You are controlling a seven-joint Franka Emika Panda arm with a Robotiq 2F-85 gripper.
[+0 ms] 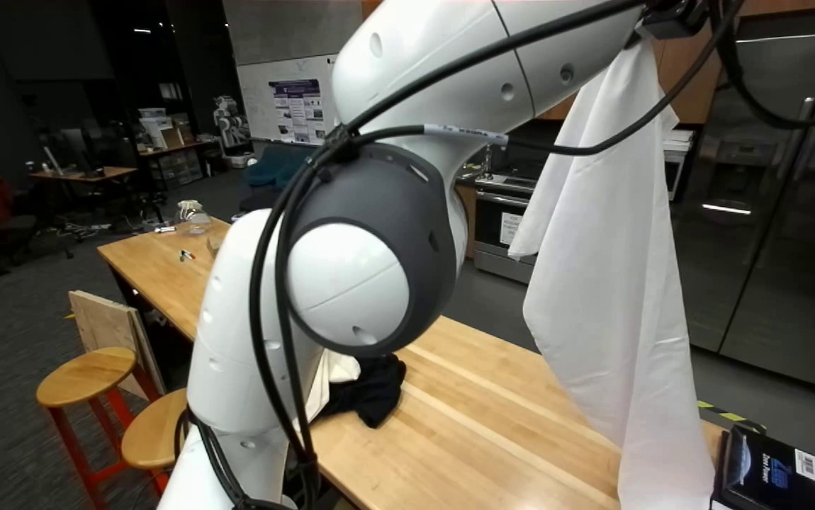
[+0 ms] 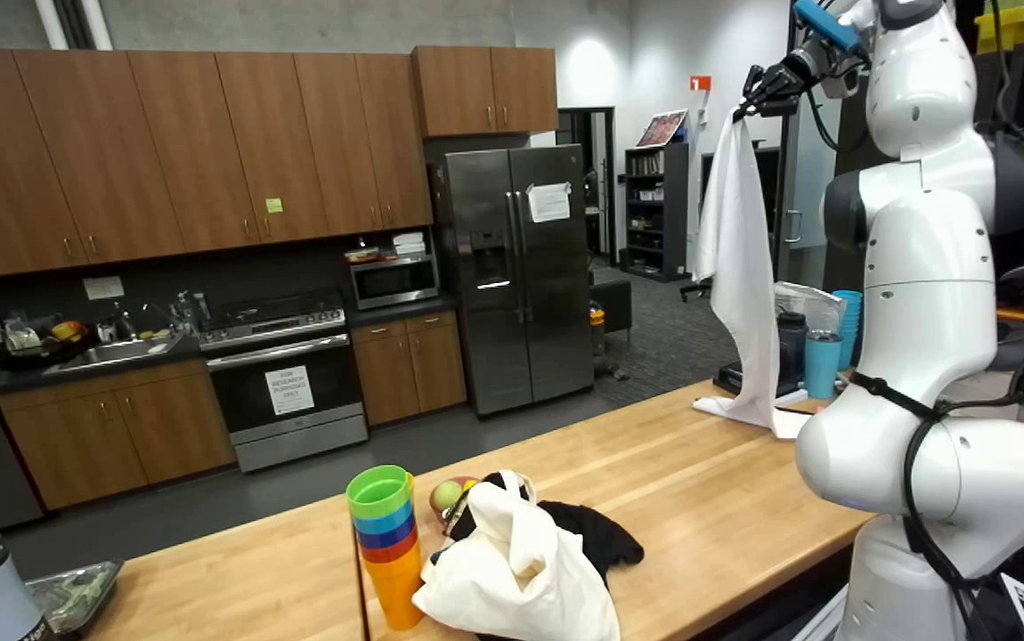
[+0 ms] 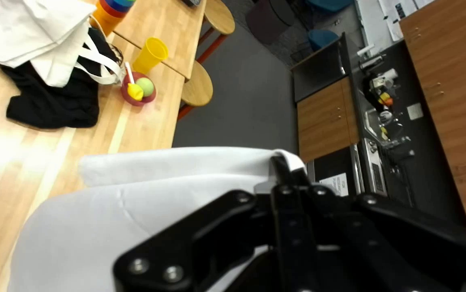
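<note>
White cloth, one piece, hangs at right in an exterior view, long axis pointing down, its top pinched between one gripper's jaws.

We see a black gripper above the tan, pale-striped table, and plain white cloth touching that table.

The cloth hangs below the claw, lower end on the worktop. In an exterior view, stacked cups stand left of a bag; refrigerator beyond, right of stove.
</note>
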